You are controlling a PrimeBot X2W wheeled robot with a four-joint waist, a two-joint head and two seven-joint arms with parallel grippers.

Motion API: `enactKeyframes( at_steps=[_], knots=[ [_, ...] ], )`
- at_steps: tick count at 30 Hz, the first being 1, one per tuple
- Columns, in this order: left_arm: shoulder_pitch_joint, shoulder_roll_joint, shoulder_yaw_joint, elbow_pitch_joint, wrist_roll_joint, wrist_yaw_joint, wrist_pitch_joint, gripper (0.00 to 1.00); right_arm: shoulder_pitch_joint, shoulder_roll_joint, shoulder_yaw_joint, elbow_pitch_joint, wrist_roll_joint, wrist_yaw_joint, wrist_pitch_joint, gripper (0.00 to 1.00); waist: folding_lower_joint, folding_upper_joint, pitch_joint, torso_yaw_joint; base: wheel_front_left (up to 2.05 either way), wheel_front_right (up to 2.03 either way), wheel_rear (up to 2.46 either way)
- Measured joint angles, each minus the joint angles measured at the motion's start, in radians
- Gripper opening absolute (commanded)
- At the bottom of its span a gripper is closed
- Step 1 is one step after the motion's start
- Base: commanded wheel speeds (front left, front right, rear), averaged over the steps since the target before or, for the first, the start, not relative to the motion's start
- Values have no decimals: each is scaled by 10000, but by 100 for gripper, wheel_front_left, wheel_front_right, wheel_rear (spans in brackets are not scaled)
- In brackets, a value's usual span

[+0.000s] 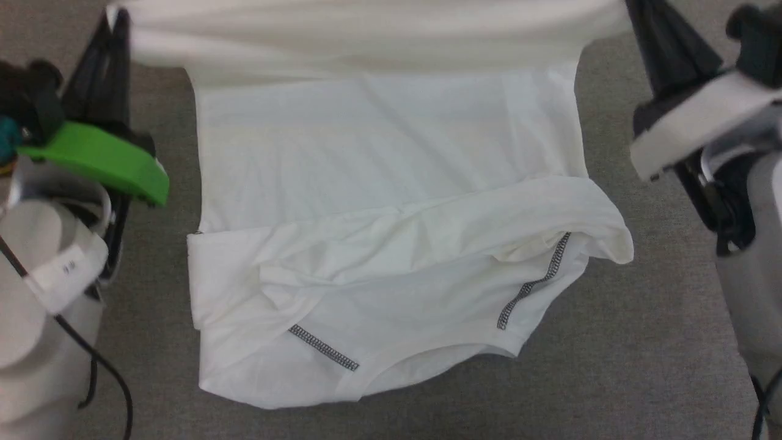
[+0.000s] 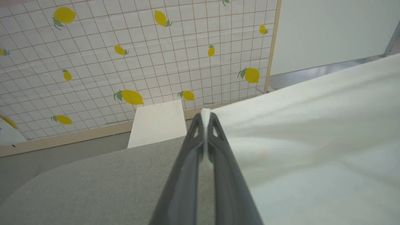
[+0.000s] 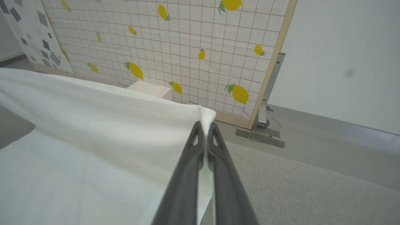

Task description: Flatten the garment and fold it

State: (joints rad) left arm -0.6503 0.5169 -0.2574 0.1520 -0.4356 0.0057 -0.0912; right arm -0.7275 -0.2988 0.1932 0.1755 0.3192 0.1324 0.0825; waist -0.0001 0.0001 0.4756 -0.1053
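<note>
Stretching between the 2 claws, the far edge of the garment [image 1: 379, 183] is held up off the grey tabletop [image 1: 660, 354] as a taut, slightly blurred band across the top of the head view. The left claw [image 2: 205, 118] is closed tight, pinching 1 corner of the white fabric, and a little tuft of cloth pokes out past its tips. The right claw [image 3: 207, 126] is closed the same way on the opposite corner.

Below the lifted edge the cloth drops to the tabletop and lies fairly flat through its middle. The near end is rumpled: a loose fold runs across it from left to right and bulges at the right side. 2 dark grey zigzag seams show there, 1 at the near left [image 1: 324, 348] and 1 at the near right [image 1: 537, 281], either side of a curved neckline at the nearest edge.

Past the tabletop a white box [image 2: 157, 123] stands against a lemon-print panel [image 2: 125, 62].
</note>
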Motion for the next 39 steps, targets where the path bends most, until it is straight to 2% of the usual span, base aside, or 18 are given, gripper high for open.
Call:
enactKeyframes(
  at_steps=[4, 11, 17, 24, 25, 26, 27, 33, 39],
  knots=[
    [2301, 238, -100, -1267, -451, 54, 151, 0, 2449, -456, -360, -1588, 255, 0, 570, 0, -1, 0, -758, 152, 0, 0, 0],
    [5368, 249, -401, -2391, -1559, -67, 458, 0, 6066, -288, -1331, -3244, 115, 0, 1720, 0, -1, 0, -1785, 485, 0, 0, 0],
    [6699, 56, -759, -2395, -2163, -169, 545, 0, 7927, 249, -1806, -3599, -274, 0, 2439, 0, -1, -1, -2248, 811, 0, 0, 0],
    [7019, -196, -1292, -1448, -2291, -491, 619, 1, 8516, 757, -1904, -3041, -493, 0, 2709, 0, -1, 0, -2476, 854, 0, 0, 0],
    [7013, -236, -1360, -1296, -2290, -504, 639, 30, 8515, 802, -1856, -2899, -502, 0, 2709, 5, -1, 0, -2482, 835, 0, 0, 0],
    [7005, -297, -1452, -1118, -2290, -546, 648, 83, 8515, 867, -1822, -2727, -518, 0, 2706, 48, -1, 0, -2495, 818, 0, 0, 0],
    [7001, -362, -1528, -930, -2288, -577, 685, 100, 8515, 976, -1825, -2585, -520, 0, 2713, 100, -1, 0, -2518, 804, 0, 0, 0],
    [6989, -715, -1618, -717, -2242, -468, 430, 100, 8556, 1463, -2023, -2571, -359, 0, 2813, 100, 0, 0, -2717, 786, 0, 0, 0],
    [6848, -1083, -1135, -989, -1935, 12, -1009, 100, 8941, 2084, -2859, -3591, 224, -2, 2867, 100, 0, 0, -2996, 911, 0, 0, 0]
  ],
)
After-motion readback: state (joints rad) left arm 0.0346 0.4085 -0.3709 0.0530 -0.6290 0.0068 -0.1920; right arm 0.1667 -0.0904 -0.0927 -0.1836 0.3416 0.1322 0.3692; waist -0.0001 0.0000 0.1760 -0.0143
